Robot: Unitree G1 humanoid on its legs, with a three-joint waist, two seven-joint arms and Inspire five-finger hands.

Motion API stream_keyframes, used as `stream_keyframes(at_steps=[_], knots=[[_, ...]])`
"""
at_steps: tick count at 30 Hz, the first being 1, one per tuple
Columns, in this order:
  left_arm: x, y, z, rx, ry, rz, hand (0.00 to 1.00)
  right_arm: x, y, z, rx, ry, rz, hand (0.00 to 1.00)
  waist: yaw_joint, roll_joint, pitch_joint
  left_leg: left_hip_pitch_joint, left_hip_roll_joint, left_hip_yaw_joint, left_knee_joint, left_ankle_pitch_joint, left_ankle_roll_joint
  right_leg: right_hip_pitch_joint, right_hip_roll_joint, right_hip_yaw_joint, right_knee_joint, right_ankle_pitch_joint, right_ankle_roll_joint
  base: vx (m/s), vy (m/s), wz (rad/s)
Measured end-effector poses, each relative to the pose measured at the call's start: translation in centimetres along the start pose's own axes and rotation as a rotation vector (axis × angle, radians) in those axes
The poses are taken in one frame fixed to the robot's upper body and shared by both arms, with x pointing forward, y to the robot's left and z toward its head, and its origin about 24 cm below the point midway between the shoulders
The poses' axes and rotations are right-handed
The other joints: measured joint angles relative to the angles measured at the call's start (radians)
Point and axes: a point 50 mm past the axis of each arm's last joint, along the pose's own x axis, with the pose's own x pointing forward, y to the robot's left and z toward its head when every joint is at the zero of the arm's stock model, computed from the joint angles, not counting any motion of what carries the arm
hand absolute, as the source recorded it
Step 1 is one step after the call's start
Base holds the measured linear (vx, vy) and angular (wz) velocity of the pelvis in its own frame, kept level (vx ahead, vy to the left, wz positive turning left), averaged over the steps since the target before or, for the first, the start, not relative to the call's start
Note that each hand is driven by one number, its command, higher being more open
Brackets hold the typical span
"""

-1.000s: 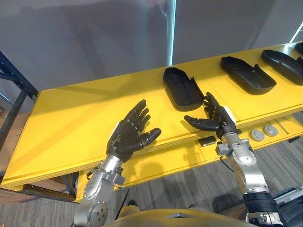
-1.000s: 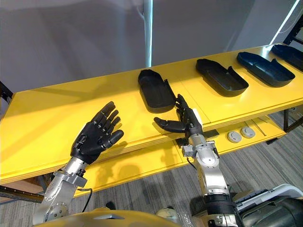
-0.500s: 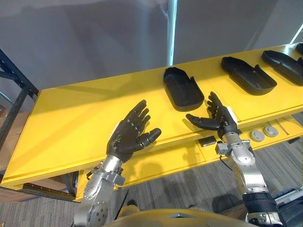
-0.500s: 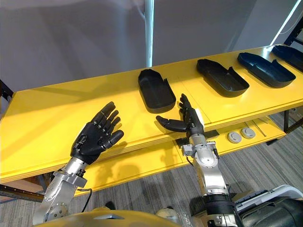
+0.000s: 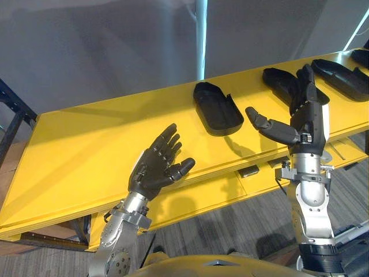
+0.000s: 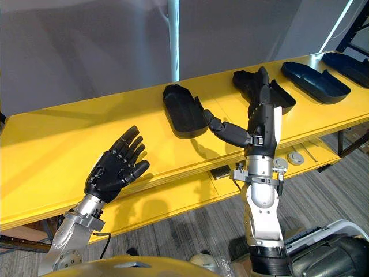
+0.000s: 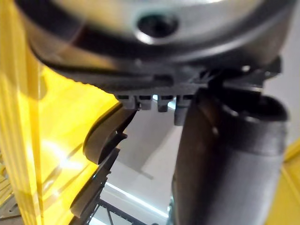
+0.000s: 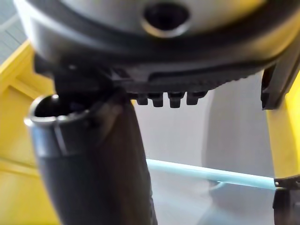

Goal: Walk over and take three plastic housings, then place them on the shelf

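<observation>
Several black plastic housings lie in a row on the yellow table [image 5: 86, 144]. The nearest housing [image 5: 216, 108] sits mid-table, a second housing [image 5: 278, 81] lies partly behind my right hand, and a third housing [image 5: 339, 70] is further right. My right hand [image 5: 304, 115] is raised upright above the table's front edge, fingers straight and thumb spread toward the nearest housing, holding nothing. My left hand [image 5: 157, 166] hovers palm-up over the table's near left part, fingers relaxed and empty. A housing's edge [image 7: 105, 136] shows past the left hand in its wrist view.
A lower yellow ledge [image 5: 196, 199] runs under the table's front edge, with a small black block [image 5: 249, 171] on it. A grey wall with a pale vertical strip [image 5: 201, 34] stands behind the table. A dark rack frame [image 5: 14, 112] is at the far left.
My right hand has lifted from low over the table's front edge to an upright pose, and moved right. The camera has shifted slightly. The left hand has stayed put.
</observation>
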Motion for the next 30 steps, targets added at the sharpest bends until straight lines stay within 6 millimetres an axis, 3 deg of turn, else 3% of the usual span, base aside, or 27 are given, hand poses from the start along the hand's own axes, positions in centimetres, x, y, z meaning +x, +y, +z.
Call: stream_keyframes(at_steps=[5,11,15,17,22,23,25,28,30], knots=[[1.4,-0.6,1.0,0.020,-0.061,-0.070,1.00,-1.6,-0.3,-1.6,0.012,0.123,-0.078,1.00,-0.009,0.001,-0.003,0.002,0.002,0.020,-0.001,-0.003,-0.003,-0.012,0.002,0.018,0.002,0.002,0.000,0.03,0.007,-0.10],[2.6,-2.4,2.0,0.025,-0.113,-0.196,1.00,-3.4,-1.6,-2.7,-0.026,0.230,-0.161,1.00,-0.028,0.000,-0.005,0.055,0.003,0.139,0.007,-0.038,-0.013,-0.044,0.009,0.137,0.002,0.014,0.003,0.03,0.031,-0.59],[3.7,-3.0,2.7,0.034,-0.146,-0.229,1.00,-4.6,-3.6,-3.0,-0.053,0.279,-0.238,1.00,-0.076,-0.008,-0.003,0.056,0.003,0.214,0.026,-0.058,-0.015,-0.090,0.014,0.216,0.000,0.035,0.004,0.03,0.030,-0.60],[4.1,-3.3,2.8,0.031,-0.153,-0.231,1.00,-6.4,-4.9,-3.4,-0.062,0.335,-0.288,1.00,-0.096,-0.011,-0.002,0.054,0.004,0.237,0.048,-0.081,-0.013,-0.108,0.019,0.251,0.001,0.038,0.004,0.01,0.016,-0.42],[4.3,-3.6,2.5,0.018,-0.150,-0.210,1.00,-8.4,-4.5,-4.0,-0.008,0.410,-0.300,1.00,-0.107,-0.014,0.000,0.003,0.012,0.246,0.140,-0.153,-0.006,-0.160,0.021,0.306,-0.001,0.051,0.007,-0.01,0.010,-0.35],[4.3,-3.6,2.4,0.018,-0.152,-0.203,1.00,-8.4,-4.2,-4.1,0.000,0.410,-0.280,1.00,-0.105,-0.014,0.000,-0.021,0.011,0.215,0.169,-0.173,-0.002,-0.172,0.021,0.313,-0.002,0.055,0.005,-0.06,0.006,-0.30],[4.1,-3.1,2.5,0.021,-0.165,-0.158,1.00,-7.9,-2.9,-4.0,0.035,0.386,-0.211,1.00,-0.068,-0.004,0.005,-0.093,-0.035,-0.015,0.276,-0.273,0.024,-0.195,0.037,0.360,-0.006,0.068,-0.001,-0.07,0.042,-0.57],[2.6,-1.2,3.1,0.043,-0.196,-0.040,1.00,-5.7,-0.1,-3.6,0.099,0.309,-0.088,1.00,-0.011,0.009,0.006,-0.125,-0.101,-0.255,0.370,-0.370,0.054,-0.213,0.070,0.455,-0.024,0.087,-0.007,-0.07,0.110,-0.96],[1.9,-0.3,3.6,0.056,-0.216,0.018,1.00,-4.0,1.3,-3.5,0.112,0.254,-0.017,1.00,0.005,0.009,0.012,-0.143,-0.120,-0.267,0.390,-0.388,0.066,-0.233,0.067,0.487,-0.032,0.100,0.003,-0.06,0.119,-0.54]])
